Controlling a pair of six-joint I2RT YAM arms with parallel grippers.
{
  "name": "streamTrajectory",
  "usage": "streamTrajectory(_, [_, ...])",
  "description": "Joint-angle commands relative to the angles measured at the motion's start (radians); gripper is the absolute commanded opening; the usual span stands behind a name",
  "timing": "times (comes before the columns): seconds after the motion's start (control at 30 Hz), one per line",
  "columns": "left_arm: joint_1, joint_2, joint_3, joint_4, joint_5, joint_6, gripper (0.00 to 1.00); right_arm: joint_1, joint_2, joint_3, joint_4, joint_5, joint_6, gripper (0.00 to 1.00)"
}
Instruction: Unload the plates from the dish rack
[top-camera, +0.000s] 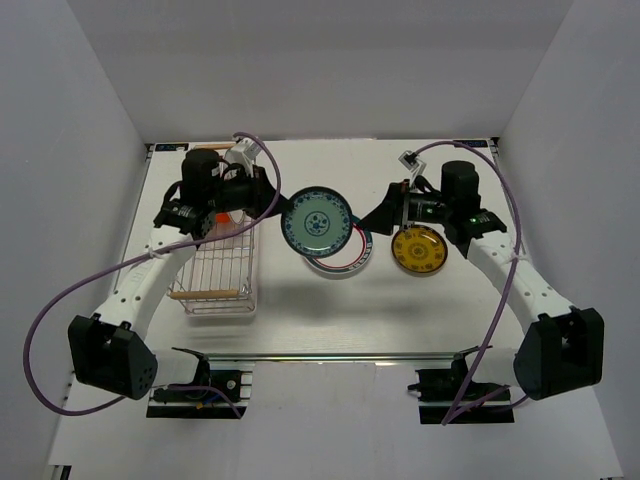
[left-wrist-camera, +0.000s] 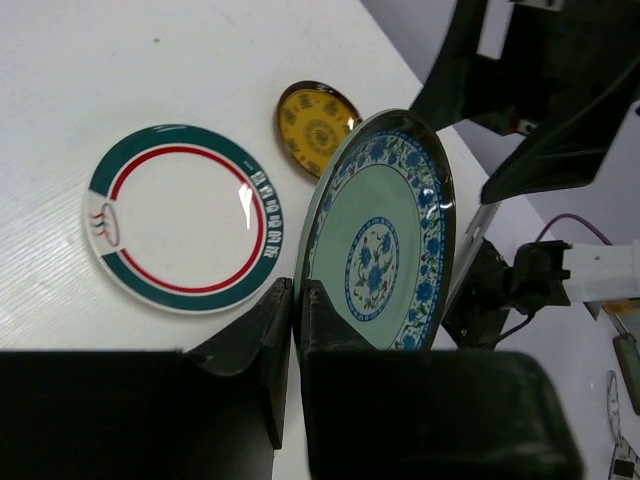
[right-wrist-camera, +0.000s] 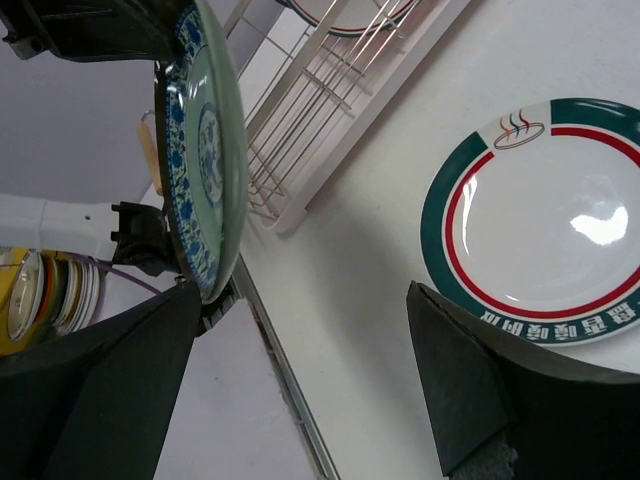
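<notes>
My left gripper (top-camera: 281, 212) (left-wrist-camera: 297, 300) is shut on the rim of the teal-blue patterned plate (top-camera: 316, 222) (left-wrist-camera: 375, 240) (right-wrist-camera: 205, 150), holding it at a tilt in the air above the table's middle. Below it the white plate with a green and red rim band (top-camera: 345, 262) (left-wrist-camera: 180, 215) (right-wrist-camera: 540, 220) lies flat on the table. The yellow patterned plate (top-camera: 418, 250) (left-wrist-camera: 315, 125) lies flat to its right. My right gripper (top-camera: 378, 222) (right-wrist-camera: 300, 370) stands open and empty just right of the held plate. The dish rack (top-camera: 215, 275) (right-wrist-camera: 320, 90) sits at the left, with a red-rimmed plate (right-wrist-camera: 350, 12) inside.
The rack's wooden handle (top-camera: 205, 293) faces the near edge. The two arms are close together over the table's middle. White walls enclose the table on three sides. A metal rail (top-camera: 330, 356) runs along the near edge.
</notes>
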Motion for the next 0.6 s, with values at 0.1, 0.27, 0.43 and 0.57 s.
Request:
streamTrajectory(0.1, [-0.052,0.008,-0.018,0.105,0.068,-0.035,0.0,0.035,0.046,-0.012,0.116,-0.063,0.029,0.86])
streamTrajectory(0.27, [-0.084,0.045,-0.022,0.085,0.03,-0.032,0.0,0.049,0.076,-0.012,0.139,-0.064,0.074,0.62])
streamTrajectory(0.43, [-0.104,0.049,-0.005,0.038,-0.053,-0.02,0.0,0.048,0.102,-0.008,0.095,-0.033,0.088,0.15])
streamTrajectory(0.57, [-0.113,0.065,0.006,0.013,-0.094,-0.017,0.18,0.043,0.122,0.015,0.027,-0.003,0.074,0.0])
